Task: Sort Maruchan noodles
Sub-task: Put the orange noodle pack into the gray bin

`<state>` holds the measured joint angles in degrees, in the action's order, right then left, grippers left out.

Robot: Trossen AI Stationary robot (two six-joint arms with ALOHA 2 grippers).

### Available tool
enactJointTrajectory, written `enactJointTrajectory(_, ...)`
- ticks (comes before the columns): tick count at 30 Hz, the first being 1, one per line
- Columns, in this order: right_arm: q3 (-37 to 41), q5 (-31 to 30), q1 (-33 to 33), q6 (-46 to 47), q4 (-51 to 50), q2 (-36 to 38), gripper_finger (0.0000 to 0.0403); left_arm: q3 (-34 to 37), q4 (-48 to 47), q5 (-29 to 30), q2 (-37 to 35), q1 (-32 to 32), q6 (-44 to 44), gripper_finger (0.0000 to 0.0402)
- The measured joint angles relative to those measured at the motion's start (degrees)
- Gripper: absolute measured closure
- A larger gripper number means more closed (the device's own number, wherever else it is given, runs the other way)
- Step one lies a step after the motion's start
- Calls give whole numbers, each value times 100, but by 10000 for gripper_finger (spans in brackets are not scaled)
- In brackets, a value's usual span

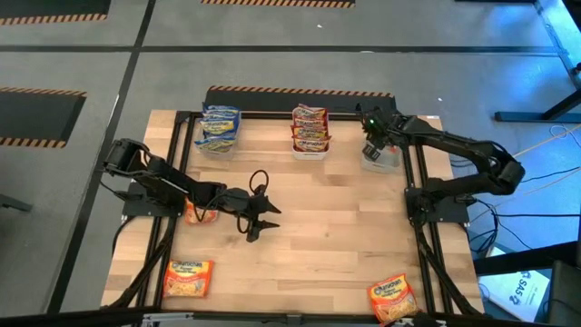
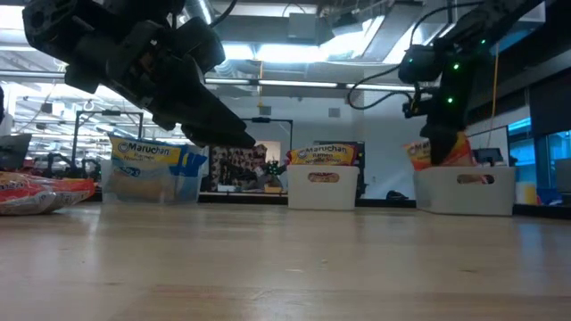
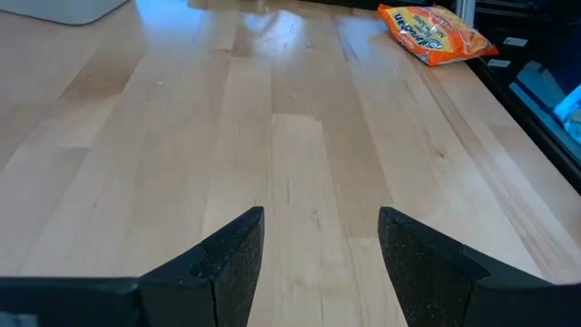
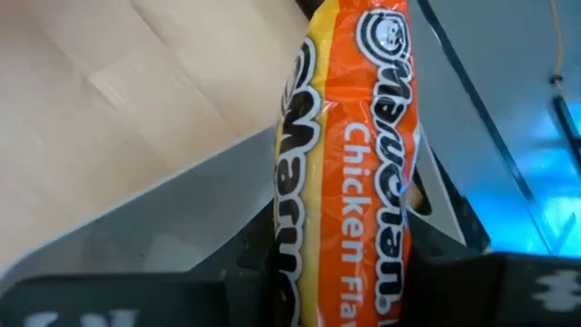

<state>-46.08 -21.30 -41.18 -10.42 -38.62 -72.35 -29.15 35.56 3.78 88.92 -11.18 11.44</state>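
Nearest the front edge of the wooden table (image 1: 336,245), two orange Maruchan packets are lying flat: one at the front left corner (image 1: 187,277) and one at the front right corner (image 1: 392,298). The front right packet is also showing far off in the left wrist view (image 3: 436,34).

Farther in, the left gripper (image 1: 263,221) is hovering over bare wood near the table's middle, its fingers (image 3: 222,263) standing well apart and holding nothing. Just in front of the left arm, another orange packet (image 1: 198,214) is lying at the table's left side, partly covered by the arm.

Along the far edge, three bins are standing in a row. The left bin (image 1: 218,143) is holding blue-and-white packets (image 1: 221,123), seen from the low view with the Maruchan name facing forward (image 2: 147,160). The middle bin (image 1: 310,150) is holding red packets (image 1: 310,127). The right bin (image 1: 381,159) is sitting at the far right corner.

The right gripper (image 1: 374,136) is positioned over that right bin, its fingers clamped on an orange chicken-flavour packet (image 4: 359,173) held on edge. In the low view, this packet (image 2: 439,150) is standing partly inside the right bin (image 2: 466,189), with the gripper above it.
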Motion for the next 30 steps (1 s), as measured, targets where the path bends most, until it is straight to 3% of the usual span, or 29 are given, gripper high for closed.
enactJointTrajectory(8, 2, 1093, -10, -975, 225, -174, 296, 0, 2, 1, 2, 0, 2, 191)
enactJointTrajectory(15, 2, 1248, -319, -1984, 856, -172, 296, 0, 14, 1, 2, 0, 37, 191)
enactJointTrajectory(24, 0, 2200, -1245, -2158, 1173, -225, 296, 0, 12, 1, 4, 0, 179, 191)
enactJointTrajectory(30, 0, 2590, -1248, -2149, 421, -242, 296, 0, 3, 1, 4, 0, 195, 191)
